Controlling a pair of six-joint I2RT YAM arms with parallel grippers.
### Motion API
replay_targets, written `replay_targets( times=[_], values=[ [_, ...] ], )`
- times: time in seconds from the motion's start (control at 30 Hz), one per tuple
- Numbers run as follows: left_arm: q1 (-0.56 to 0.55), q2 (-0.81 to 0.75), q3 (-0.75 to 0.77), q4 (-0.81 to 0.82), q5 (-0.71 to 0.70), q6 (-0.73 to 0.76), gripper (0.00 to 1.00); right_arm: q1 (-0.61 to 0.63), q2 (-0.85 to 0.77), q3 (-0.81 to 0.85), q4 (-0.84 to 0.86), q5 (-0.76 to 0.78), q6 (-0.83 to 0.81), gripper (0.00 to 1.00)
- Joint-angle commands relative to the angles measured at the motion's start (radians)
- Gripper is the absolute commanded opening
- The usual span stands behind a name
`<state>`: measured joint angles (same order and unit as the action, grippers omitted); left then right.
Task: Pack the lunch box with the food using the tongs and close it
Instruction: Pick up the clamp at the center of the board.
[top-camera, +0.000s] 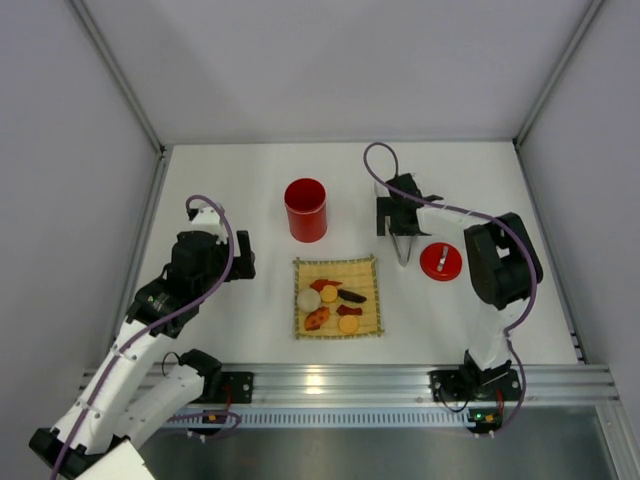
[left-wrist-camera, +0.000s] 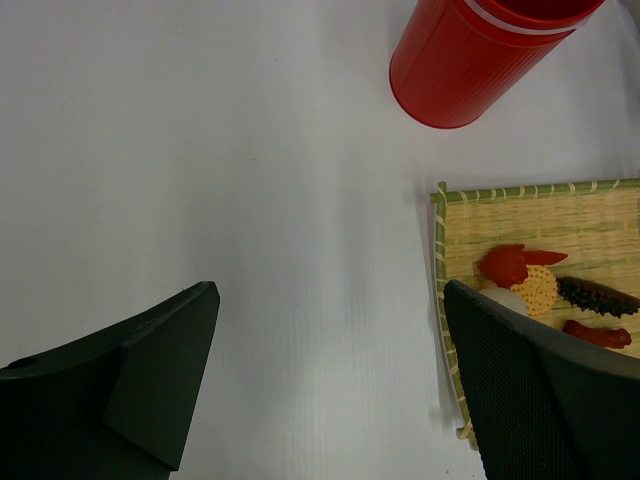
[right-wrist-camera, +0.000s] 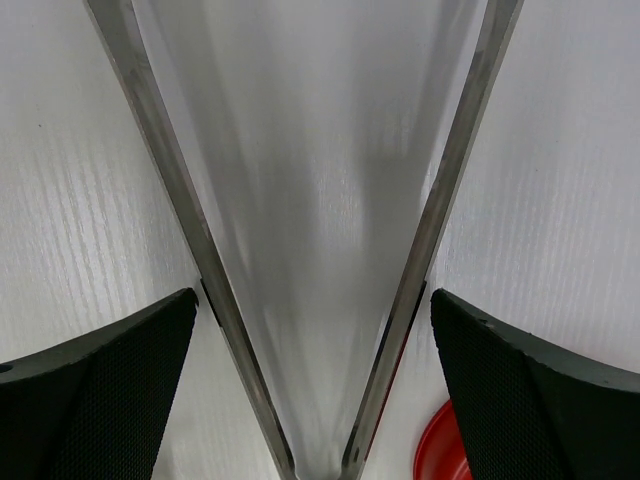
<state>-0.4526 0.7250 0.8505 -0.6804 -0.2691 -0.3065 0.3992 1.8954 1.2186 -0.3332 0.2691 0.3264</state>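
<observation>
Both spread wide: left gripper (left-wrist-camera: 330, 292), right gripper (right-wrist-camera: 312, 296) astride the tongs (right-wrist-camera: 177, 200).
Uneven squeeze could skid tongs into the lid (top-camera: 440, 261).

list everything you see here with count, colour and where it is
lunch box: one, red, open, behind the mat
lid: one, red with silver handle, right of the mat
bamboo mat: one, tan, green-edged, table centre
food: about seven pieces, white, yellow-orange, red, dark brown, on the mat
tongs: one, silver, between mat and lid
table: one, white
left gripper: black, open, empty, left of the mat
right gripper: black, open, straddling the tongs
</observation>
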Motion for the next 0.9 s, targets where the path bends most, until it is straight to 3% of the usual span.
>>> replay_targets(
  times=[0.0,0.33,0.73,0.87],
  values=[
    [-0.001,0.004,-0.005,0.042,-0.001,0.009,0.99,0.012,0.016,0.039,0.013,0.021,0.016,0.98],
    [-0.003,0.011,-0.002,0.038,-0.002,0.007,0.99,0.001,0.033,0.032,0.023,-0.022,0.039,0.91],
    [-0.001,0.028,0.025,0.013,0.004,-0.009,0.99,-0.02,-0.007,-0.028,0.06,-0.073,0.053,0.6],
    [-0.003,0.017,0.05,-0.024,-0.015,-0.035,0.99,-0.019,-0.042,-0.039,0.057,-0.065,0.053,0.55]
  ],
)
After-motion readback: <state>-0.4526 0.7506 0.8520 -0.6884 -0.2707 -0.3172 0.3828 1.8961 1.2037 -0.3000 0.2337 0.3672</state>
